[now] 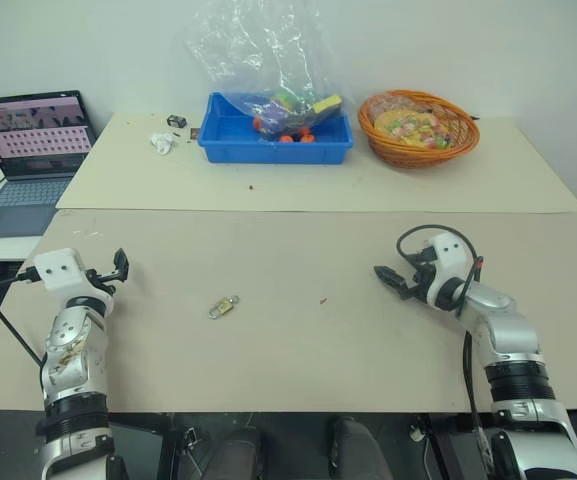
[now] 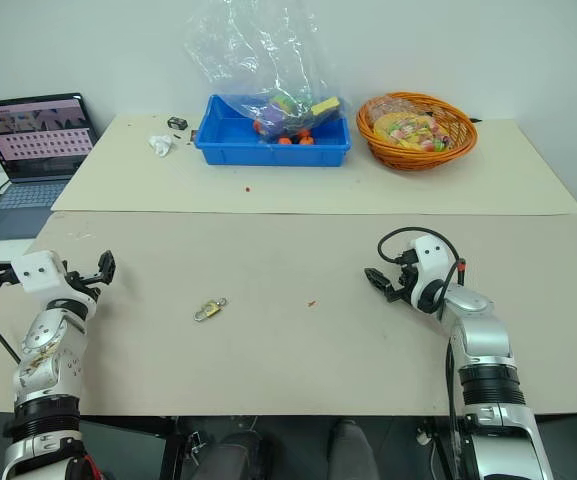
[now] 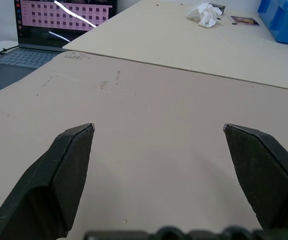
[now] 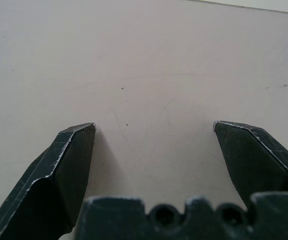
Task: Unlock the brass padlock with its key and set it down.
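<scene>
From the head views, the left gripper (image 1: 120,264) hangs over the near left part of the table (image 1: 298,350), pointing away from the robot. The right gripper (image 1: 386,279) is over the near right part, pointing toward the left and a little down. The padlock (image 1: 223,306) lies flat on the table between them, well apart from both, closer to the left one. The key cannot be told apart from the padlock.

In the left wrist view, the fingers (image 3: 64,170) are spread wide and hold nothing. A laptop (image 3: 39,30) stands at the far left; its screen writing is not readable.

In the right wrist view, the fingers (image 4: 59,175) are spread wide and empty above the bare table.
</scene>
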Robot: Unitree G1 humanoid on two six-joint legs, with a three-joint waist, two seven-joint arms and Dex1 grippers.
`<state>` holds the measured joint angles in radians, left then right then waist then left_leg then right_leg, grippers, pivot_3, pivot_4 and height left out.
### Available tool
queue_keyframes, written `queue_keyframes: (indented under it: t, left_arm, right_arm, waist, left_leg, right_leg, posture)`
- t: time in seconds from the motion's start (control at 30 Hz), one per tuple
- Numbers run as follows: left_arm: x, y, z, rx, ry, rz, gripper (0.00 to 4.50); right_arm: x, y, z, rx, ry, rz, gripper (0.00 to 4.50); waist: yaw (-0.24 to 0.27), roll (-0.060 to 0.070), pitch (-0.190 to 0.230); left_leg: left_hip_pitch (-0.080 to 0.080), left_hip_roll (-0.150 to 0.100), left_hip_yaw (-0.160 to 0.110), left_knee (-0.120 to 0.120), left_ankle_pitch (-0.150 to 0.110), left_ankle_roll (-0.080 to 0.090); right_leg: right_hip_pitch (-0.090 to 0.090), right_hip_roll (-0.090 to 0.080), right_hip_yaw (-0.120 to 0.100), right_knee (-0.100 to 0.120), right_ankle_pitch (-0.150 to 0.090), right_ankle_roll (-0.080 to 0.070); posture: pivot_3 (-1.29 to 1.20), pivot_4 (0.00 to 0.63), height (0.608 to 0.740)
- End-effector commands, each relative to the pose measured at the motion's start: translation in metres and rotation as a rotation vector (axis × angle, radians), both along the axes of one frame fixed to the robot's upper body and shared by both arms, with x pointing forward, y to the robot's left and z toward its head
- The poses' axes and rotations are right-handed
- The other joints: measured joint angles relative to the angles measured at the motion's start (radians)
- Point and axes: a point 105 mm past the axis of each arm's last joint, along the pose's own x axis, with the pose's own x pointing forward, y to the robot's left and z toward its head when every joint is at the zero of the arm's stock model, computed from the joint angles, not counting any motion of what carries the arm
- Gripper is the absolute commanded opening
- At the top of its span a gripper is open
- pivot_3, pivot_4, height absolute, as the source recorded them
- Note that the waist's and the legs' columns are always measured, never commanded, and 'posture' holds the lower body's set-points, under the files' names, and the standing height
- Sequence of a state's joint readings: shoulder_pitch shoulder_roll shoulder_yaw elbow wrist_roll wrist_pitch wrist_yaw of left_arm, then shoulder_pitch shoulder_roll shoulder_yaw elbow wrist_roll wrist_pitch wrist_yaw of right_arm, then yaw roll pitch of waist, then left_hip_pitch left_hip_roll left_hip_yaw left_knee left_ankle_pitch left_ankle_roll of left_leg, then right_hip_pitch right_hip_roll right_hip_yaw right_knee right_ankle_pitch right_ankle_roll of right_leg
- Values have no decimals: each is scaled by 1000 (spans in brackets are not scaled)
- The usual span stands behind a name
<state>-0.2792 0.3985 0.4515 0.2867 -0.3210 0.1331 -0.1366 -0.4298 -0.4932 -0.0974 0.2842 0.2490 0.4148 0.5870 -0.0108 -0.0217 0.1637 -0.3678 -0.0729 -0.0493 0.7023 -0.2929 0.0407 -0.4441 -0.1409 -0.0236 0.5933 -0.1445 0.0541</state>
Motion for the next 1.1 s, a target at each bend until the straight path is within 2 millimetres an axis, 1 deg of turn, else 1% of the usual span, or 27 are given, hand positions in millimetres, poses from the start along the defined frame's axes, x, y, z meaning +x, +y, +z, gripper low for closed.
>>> queue_keyframes:
  t: [0.03, 0.07, 0.1, 0.13, 0.17, 0.2, 0.27, 0.3, 0.33, 0.4, 0.5, 0.6, 0.67, 0.73, 0.8, 0.87, 1.0, 1.1]
  left_arm:
    - [3, -16, 26, 69, -60, -126, 4419]
    - [1, -38, 33, 128, -59, -257, 4419]
    - [-2, -57, 37, 175, -55, -369, 4419]
    - [-8, -72, 39, 215, -46, -467, 4419]
    - [-13, -81, 40, 241, -34, -528, 4419]
    - [-17, -88, 41, 267, -21, -580, 4419]
    - [-28, -103, 42, 315, 14, -686, 4419]
    - [-32, -109, 43, 324, 25, -728, 4419]
    - [-36, -113, 45, 328, 37, -761, 4419]
    - [-49, -122, 48, 333, 69, -845, 4419]
    - [-67, -129, 48, 330, 121, -930, 4419]
    - [-86, -132, 42, 332, 197, -1011, 4419]
    - [-101, -138, 37, 314, 253, -1095, 4419]
    - [-109, -141, 30, 311, 300, -1135, 4419]
    - [-104, -134, 21, 333, 324, -1103, 4419]
    - [-97, -131, 16, 350, 319, -1084, 4419]
    - [-84, -134, 14, 362, 285, -1084, 4419]
    - [-76, -138, 5, 382, 286, -1105, 4419]
  right_arm:
    - [17, -1, 22, -35, -81, -21, 4500]
    - [23, 18, 36, -51, -113, 71, 4500]
    - [23, 39, 49, -54, -132, 182, 4500]
    - [17, 63, 59, -59, -140, 327, 4500]
    - [5, 82, 64, -64, -138, 471, 4500]
    - [-8, 98, 66, -76, -131, 606, 4500]
    - [-48, 128, 72, -84, -99, 929, 4500]
    - [-64, 137, 73, -85, -79, 1051, 4500]
    - [-75, 143, 74, -88, -62, 1133, 4500]
    - [-85, 158, 74, -117, -65, 1234, 4500]
    - [-90, 170, 75, -134, -76, 1293, 4500]
    - [-86, 175, 75, -133, -90, 1275, 4500]
    - [-80, 176, 73, -135, -96, 1248, 4500]
    - [-76, 177, 70, -137, -100, 1227, 4500]
    - [-76, 179, 71, -128, -108, 1223, 4500]
    - [-77, 181, 73, -113, -114, 1220, 4500]
    - [-80, 183, 73, -95, -115, 1209, 4500]
    - [-81, 178, 71, -88, -111, 1183, 4500]
  waist:
    - [0, 0, 0]
    - [-6, -1, 1]
    - [-10, -1, 2]
    - [-12, -1, 2]
    - [-16, -1, 2]
    - [-17, -1, 2]
    - [-18, -1, 2]
    - [-18, -1, 2]
    - [-18, -1, 2]
    - [-16, -1, 3]
    - [-15, -2, 3]
    - [-11, -1, 3]
    - [-9, -1, 3]
    - [-7, -1, 3]
    - [-2, 0, 4]
    - [1, -1, 4]
    - [0, -1, 4]
    - [0, -1, 4]
  left_leg:
    - [0, 0, 0, 0, 0, 0]
    - [0, 0, 0, 0, 0, 0]
    - [0, 0, 1, 0, 0, 0]
    - [-1, 0, 4, 0, 0, 0]
    - [-1, 1, 5, 0, 0, 0]
    - [-2, 1, 5, 0, 0, 0]
    - [-2, 3, 5, -4, 1, -1]
    - [-2, 4, 5, -6, 0, -1]
    - [-3, 5, 5, -6, 0, -2]
    - [-4, 6, 5, -6, -1, -2]
    - [-4, 7, 5, -6, -1, -2]
    - [-4, 7, 6, -6, -1, -3]
    - [-4, 8, 6, -6, -1, -4]
    - [-3, 8, 6, -6, -1, -4]
    - [-3, 8, 7, -6, -1, -4]
    - [-3, 8, 6, -6, 0, -5]
    - [-3, 9, 7, -6, 0, -6]
    - [-3, 9, 7, -6, 0, -6]
  right_leg:
    - [0, 0, 0, 0, 0, 0]
    - [0, 0, 0, 0, 0, 0]
    - [-1, 0, 1, 0, 0, 0]
    - [-3, 1, 4, 0, 1, -1]
    - [-5, 2, 6, 0, 1, -1]
    - [-6, 3, 7, 1, 1, -1]
    - [-8, 5, 8, 0, 1, -1]
    - [-9, 7, 8, 0, 1, -2]
    - [-10, 8, 8, 0, 1, -2]
    - [-10, 9, 8, 0, 1, -2]
    - [-11, 9, 9, 0, 1, -2]
    - [-12, 9, 9, 0, 1, -3]
    - [-13, 10, 9, 0, 0, -4]
    - [-13, 10, 9, 0, -1, -5]
    - [-13, 10, 9, 0, -1, -5]
    - [-12, 10, 8, 0, 0, -6]
    - [-12, 11, 8, 1, 1, -8]
    - [-12, 11, 8, 1, 1, -8]
  posture:
    - [0, 150, 732]
    - [0, 150, 732]
    - [0, 150, 732]
    - [0, 150, 732]
    - [0, 150, 732]
    - [0, 150, 732]
    - [0, 150, 732]
    - [0, 150, 732]
    - [0, 150, 732]
    - [0, 150, 732]
    - [0, 150, 732]
    - [0, 150, 732]
    - [0, 150, 732]
    - [0, 150, 732]
    - [0, 150, 732]
    - [0, 150, 732]
    - [0, 150, 732]
    - [0, 150, 732]
